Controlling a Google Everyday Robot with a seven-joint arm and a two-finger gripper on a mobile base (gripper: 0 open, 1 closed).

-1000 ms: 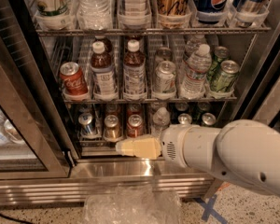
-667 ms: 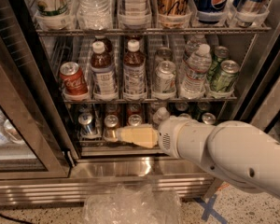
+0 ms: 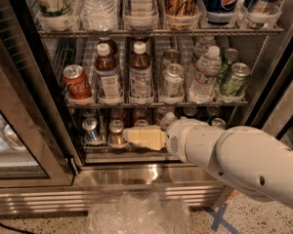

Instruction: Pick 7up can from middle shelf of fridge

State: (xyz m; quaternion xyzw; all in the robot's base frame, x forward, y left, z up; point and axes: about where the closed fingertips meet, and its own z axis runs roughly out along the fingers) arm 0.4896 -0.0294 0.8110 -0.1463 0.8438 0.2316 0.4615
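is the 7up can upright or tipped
Upright: the 7up can stands on the middle shelf, silver top up. The gripper is below it.

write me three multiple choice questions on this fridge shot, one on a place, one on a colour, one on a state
1. Where is the gripper?
A. at the top rack
B. in front of the lowest rack, below the middle shelf
C. outside the door

2. What colour is the cola can at the middle shelf's left end?
A. green
B. red
C. blue

3. How is the 7up can?
A. lying down
B. held by the gripper
C. upright on the middle shelf

Answers:
1 B, it hangs level with that rack's cans.
2 B, its body is plainly red.
3 C, it stands in its lane, apart from the gripper.
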